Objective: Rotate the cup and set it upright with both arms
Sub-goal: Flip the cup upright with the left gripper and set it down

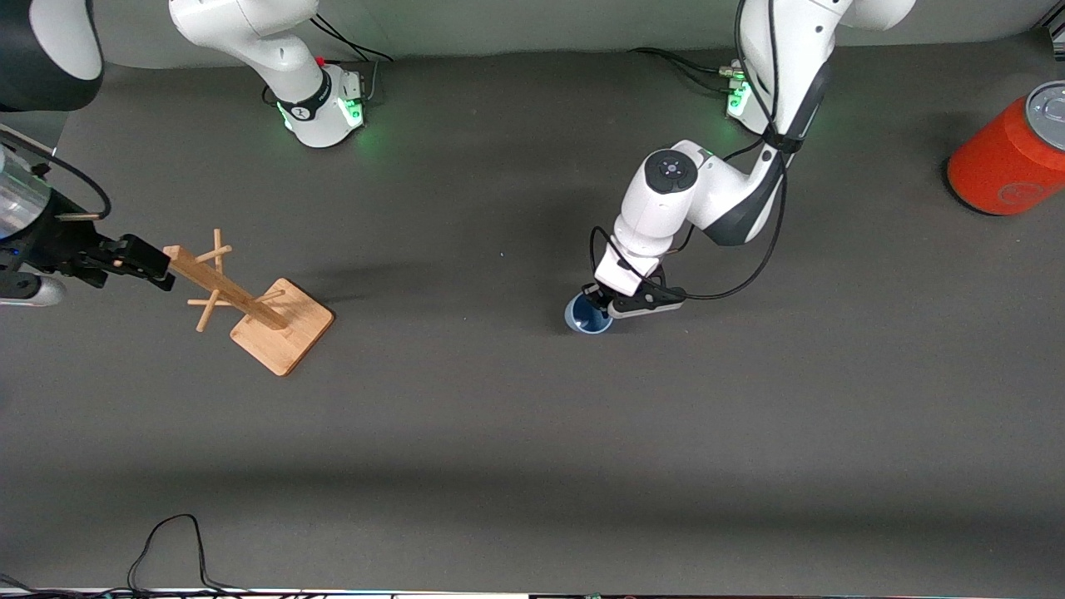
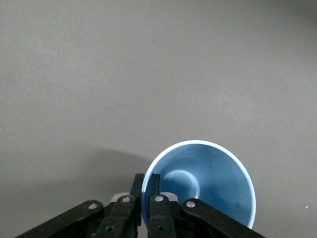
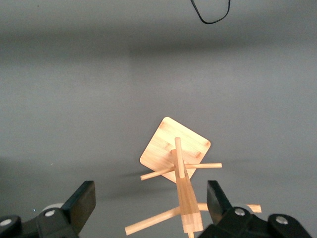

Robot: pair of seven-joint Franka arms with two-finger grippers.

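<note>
A wooden peg stand (image 1: 265, 314) stood upright on the dark grey tabletop (image 1: 532, 433), toward the right arm's end. It had a square, flat base, a square upright post and thin pegs crossing it at angles. An orange-red can (image 1: 1011, 158) with a grey top stood upright at the left arm's end, farther from the front camera than the stand. A black cable (image 1: 170, 553) looped along the tabletop's nearest edge.

Cup (image 1: 585, 316) upright on table (image 1: 516, 433), mid-table, toward left arm's end. Wooden rack (image 1: 250, 304) well apart, toward right arm's end. Can (image 1: 1011, 154) farther from front camera, at left arm's end.
</note>
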